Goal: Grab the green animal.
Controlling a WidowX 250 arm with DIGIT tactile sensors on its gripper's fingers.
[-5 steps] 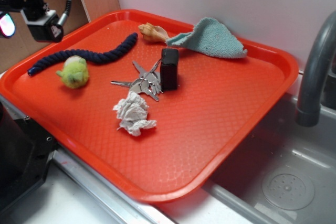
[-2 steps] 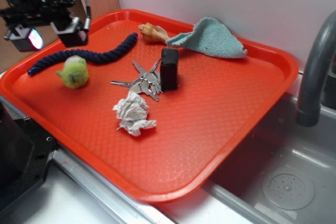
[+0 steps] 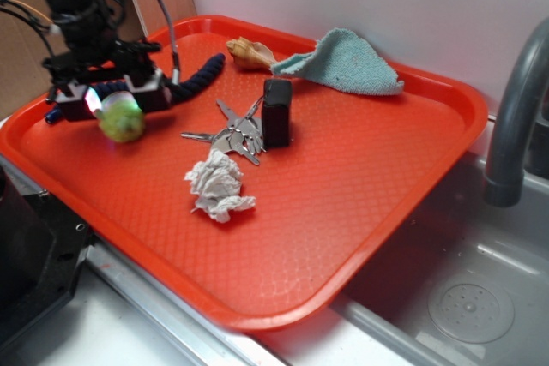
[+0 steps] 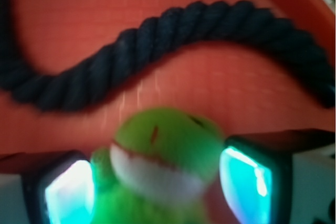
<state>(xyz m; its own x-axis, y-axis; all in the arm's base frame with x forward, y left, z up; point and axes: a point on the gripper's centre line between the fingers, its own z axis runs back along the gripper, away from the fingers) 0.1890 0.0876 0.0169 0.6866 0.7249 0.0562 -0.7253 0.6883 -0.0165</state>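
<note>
Here the gripper (image 3: pixel 116 99) sits at the left of the exterior frame, low over the red tray (image 3: pixel 360 212), its two glowing fingers (image 4: pixel 68 192) spread wide to either side of the green animal (image 3: pixel 121 117). In the wrist view the plush (image 4: pixel 163 156) fills the lower middle of the frame between the two lit pads, and a gap shows at least on the right side, so the jaws stand open around it without gripping; whether either pad brushes the fuzz cannot be told through the blur. The toy lies on the tray near its left edge, just below the dark blue rope (image 3: pixel 193 79), which curves across the upper part of the wrist view. Toward the middle of the exterior frame lie a bunch of keys (image 3: pixel 232 133) touching a black box (image 3: pixel 277 113), with a crumpled paper ball (image 3: pixel 219 186) below them. At the top are a tan seashell (image 3: pixel 249 52) and a teal cloth (image 3: pixel 347 62). A grey faucet (image 3: pixel 515 126) stands at the right edge.
</note>
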